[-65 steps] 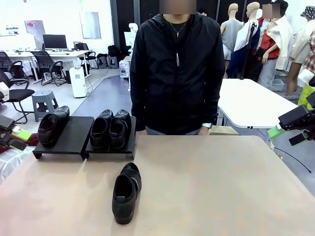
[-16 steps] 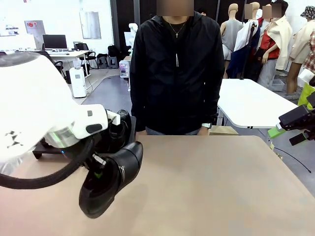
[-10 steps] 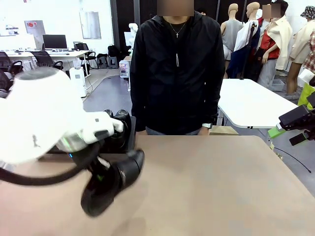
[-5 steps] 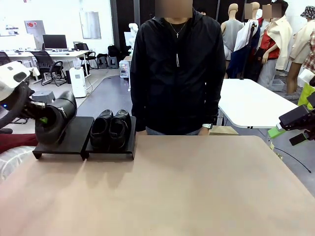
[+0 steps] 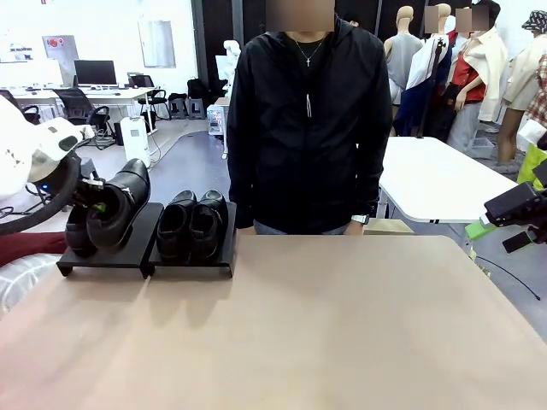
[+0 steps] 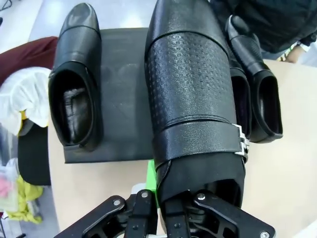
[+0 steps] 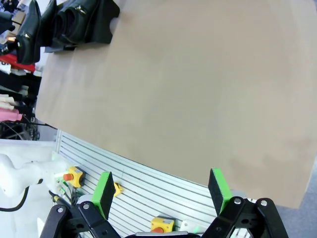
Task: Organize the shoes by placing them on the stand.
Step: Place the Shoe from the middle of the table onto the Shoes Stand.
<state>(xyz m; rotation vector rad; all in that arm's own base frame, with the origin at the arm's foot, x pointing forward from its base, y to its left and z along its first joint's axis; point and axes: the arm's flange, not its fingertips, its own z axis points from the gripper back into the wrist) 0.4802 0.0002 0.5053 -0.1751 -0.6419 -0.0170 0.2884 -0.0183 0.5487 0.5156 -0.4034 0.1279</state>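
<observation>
- Half a second on, the left hand (image 5: 96, 205) had carried its shoe (image 5: 115, 213) further in over the stand's (image 5: 137, 243) left platform, where a moment before it hung at the outer edge.
- Three shoes already sat on the stand: one (image 6: 75, 79) lay just beside the hand on its outer side, and a pair (image 5: 192, 224) stood together on the adjoining platform, on the hand's inner side.
- Only the fourth shoe remained; it was held tilted, toe raised toward the person (image 5: 308, 120), above the free half of the platform and not yet set down. I judged the task nearly finished: lower, release, withdraw.
- Its fingers were pinching the shoe (image 6: 193, 99) at the heel opening, a green pad (image 6: 151, 176) showing against the collar, with the toe pointing away from the wrist.
- Well apart from the shoes, the right hand (image 7: 162, 194) hung off the counter's (image 7: 198, 89) near edge, its fingers spread wide and holding nothing.
</observation>
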